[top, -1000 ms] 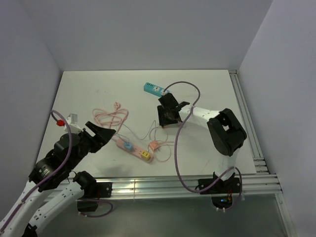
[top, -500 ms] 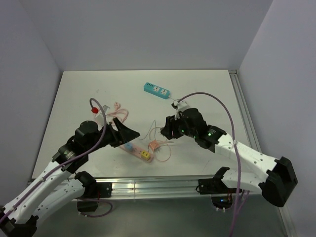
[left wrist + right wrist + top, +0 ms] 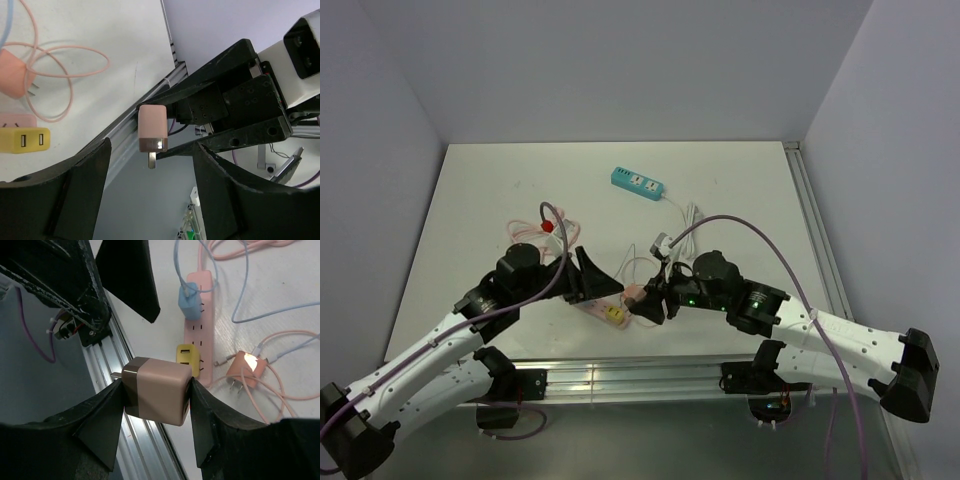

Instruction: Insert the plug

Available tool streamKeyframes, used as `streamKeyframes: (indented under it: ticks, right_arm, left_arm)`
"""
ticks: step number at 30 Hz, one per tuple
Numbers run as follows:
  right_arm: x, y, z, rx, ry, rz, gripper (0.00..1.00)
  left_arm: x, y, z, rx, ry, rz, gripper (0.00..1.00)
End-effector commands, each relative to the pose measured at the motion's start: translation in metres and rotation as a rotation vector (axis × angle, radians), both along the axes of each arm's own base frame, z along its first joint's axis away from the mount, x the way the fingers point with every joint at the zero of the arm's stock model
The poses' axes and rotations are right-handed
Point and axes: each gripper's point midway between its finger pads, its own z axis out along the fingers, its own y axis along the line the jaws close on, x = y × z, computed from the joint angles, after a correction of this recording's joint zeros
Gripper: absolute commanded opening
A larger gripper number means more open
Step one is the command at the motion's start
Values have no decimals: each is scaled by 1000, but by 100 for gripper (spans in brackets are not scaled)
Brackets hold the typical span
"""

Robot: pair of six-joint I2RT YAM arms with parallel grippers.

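My right gripper [image 3: 157, 395] is shut on the plug [image 3: 160, 390], a pink cube charger with a brown face and metal prongs. It hangs above the table's front rail, just near of the pink power strip [image 3: 200, 315]. In the left wrist view the plug [image 3: 152, 131] hangs prong-down beyond my left gripper [image 3: 152, 185], which is open with nothing between its fingers [image 3: 75, 190]. From above, the left gripper [image 3: 595, 280] and right gripper [image 3: 655, 300] face each other over the strip [image 3: 588, 303].
A blue charger [image 3: 189, 302] and a yellow charger [image 3: 189, 357] sit in the pink strip. A loose pink charger [image 3: 245, 371] with coiled pink cable lies beside it. A teal power strip [image 3: 638, 183] lies farther back. The aluminium rail [image 3: 650, 375] runs along the front edge.
The right arm swung from beside the teal strip to the front centre. The left arm reached right toward it, and its jaws narrowed a little.
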Motion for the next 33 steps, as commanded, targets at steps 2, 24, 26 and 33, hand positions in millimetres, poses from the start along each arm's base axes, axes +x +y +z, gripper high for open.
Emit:
streamKeyframes:
  ticks: [2, 24, 26, 33]
  right_arm:
    - [-5, 15, 24, 87, -81, 50, 0]
    - [-4, 18, 43, 113, -139, 19, 0]
    - [-6, 18, 44, 113, -144, 22, 0]
    - [-4, 17, 44, 101, -149, 6, 0]
  left_arm:
    - [-10, -10, 12, -56, -38, -57, 72]
    - [-35, -34, -4, -70, -8, -211, 50]
    - [-37, -35, -3, -78, -7, -220, 44]
    - [-42, -35, 2, -92, -14, -236, 31]
